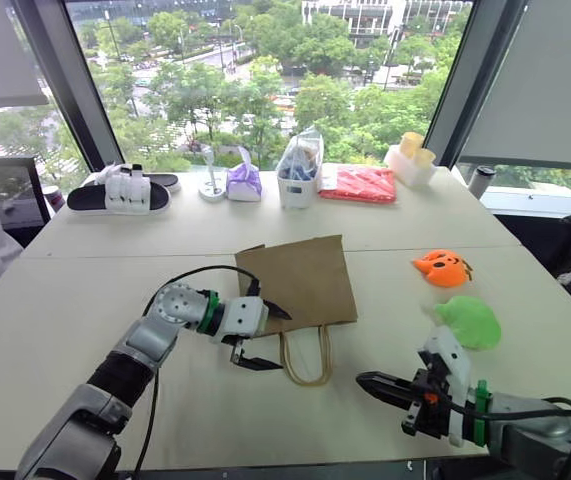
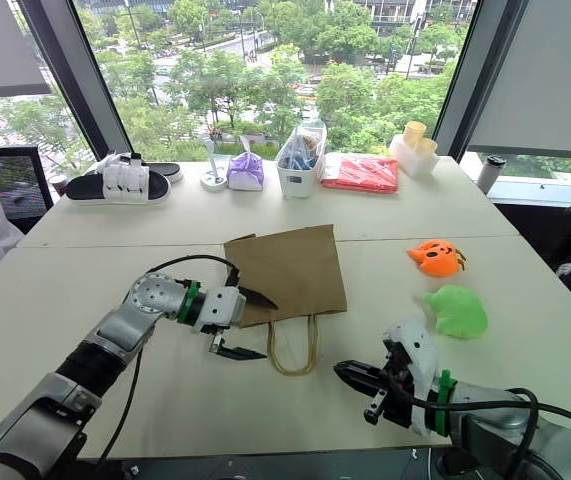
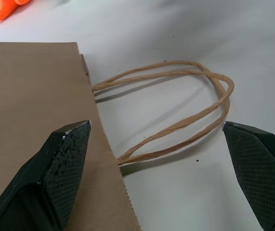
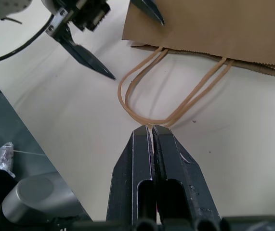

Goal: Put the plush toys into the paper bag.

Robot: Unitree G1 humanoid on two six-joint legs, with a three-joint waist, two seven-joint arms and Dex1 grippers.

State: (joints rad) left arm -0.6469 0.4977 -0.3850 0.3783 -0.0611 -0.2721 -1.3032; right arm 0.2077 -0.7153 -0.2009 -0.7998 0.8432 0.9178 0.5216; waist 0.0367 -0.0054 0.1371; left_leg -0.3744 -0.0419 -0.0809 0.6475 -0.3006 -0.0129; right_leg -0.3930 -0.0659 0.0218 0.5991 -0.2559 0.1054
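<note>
1. The bag point(image 1: 295, 283) lies flat mid-table point(image 1: 115, 240), handles point(image 1: 305, 358) toward the near edge.
2. The left gripper point(image 1: 262, 337) gapes wide at the bag's near left corner.
3. The right gripper point(image 1: 370, 383), pinched together, hangs near the handles.
4. The pumpkin toy point(image 1: 442, 268) and green toy point(image 1: 470, 322) sit right.

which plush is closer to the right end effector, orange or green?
The green plush toy. It lies just beyond the right end effector, on the near part of the table. The orange pumpkin toy sits farther back, behind the green one.
</note>
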